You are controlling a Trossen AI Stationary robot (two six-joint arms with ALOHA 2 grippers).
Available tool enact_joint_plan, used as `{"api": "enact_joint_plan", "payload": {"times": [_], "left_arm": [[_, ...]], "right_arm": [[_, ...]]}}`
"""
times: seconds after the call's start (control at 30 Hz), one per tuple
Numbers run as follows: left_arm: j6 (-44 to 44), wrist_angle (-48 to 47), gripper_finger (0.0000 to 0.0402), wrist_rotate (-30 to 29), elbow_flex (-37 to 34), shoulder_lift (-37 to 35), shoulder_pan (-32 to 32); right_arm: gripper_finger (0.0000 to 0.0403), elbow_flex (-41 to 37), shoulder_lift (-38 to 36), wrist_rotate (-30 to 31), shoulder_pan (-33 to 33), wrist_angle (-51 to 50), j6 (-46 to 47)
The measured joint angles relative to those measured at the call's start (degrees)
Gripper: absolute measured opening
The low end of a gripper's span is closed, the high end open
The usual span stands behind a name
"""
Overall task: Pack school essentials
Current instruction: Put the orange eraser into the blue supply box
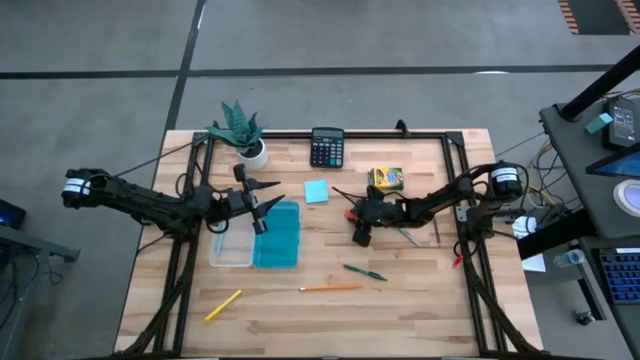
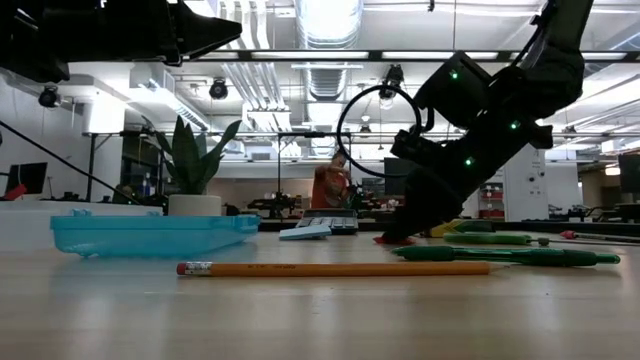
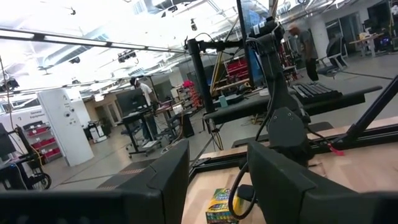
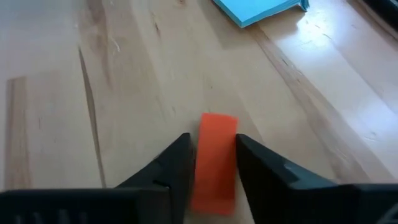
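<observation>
A red eraser (image 4: 214,163) lies flat on the wooden table, and my right gripper (image 4: 213,158) is down on it, just right of the table's middle (image 1: 360,234). My left gripper (image 1: 265,200) hangs open above the clear box with the teal lid (image 1: 275,238), touching nothing. A light-blue sticky-note pad (image 1: 317,191) and a yellow crayon box (image 1: 386,179) lie behind the right gripper. A green pen (image 1: 365,271), an orange pencil (image 1: 330,288) and a yellow pencil (image 1: 222,305) lie toward the near edge. My right gripper has the red eraser's two long sides (image 4: 200,155) between its two fingers, which lie along it. The fingers come slanting down from the table's right side. The eraser lies flat on the table.
A calculator (image 1: 326,147) and a white-potted green plant (image 1: 242,132) stand at the far edge. A thin tool (image 1: 412,238) lies under the right arm. A black frame (image 1: 460,190) runs along the table's sides. A person (image 2: 328,185) shows in the room behind.
</observation>
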Motion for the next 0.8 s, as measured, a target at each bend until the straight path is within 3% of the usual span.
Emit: {"api": "enact_joint_plan", "payload": {"times": [0.23,0.8], "left_arm": [[0.0,0.0,0.0146,0.0,0.0,0.02,0.0],[0.0,-0.02,0.0146,0.0,-0.04,0.0,-0.02]], "right_arm": [[0.0045,0.02,0.23,-0.03,0.02,-0.16,-0.11],[0.0045,-0.22,-2.81,0.14,0.02,-0.34,-0.05]]}}
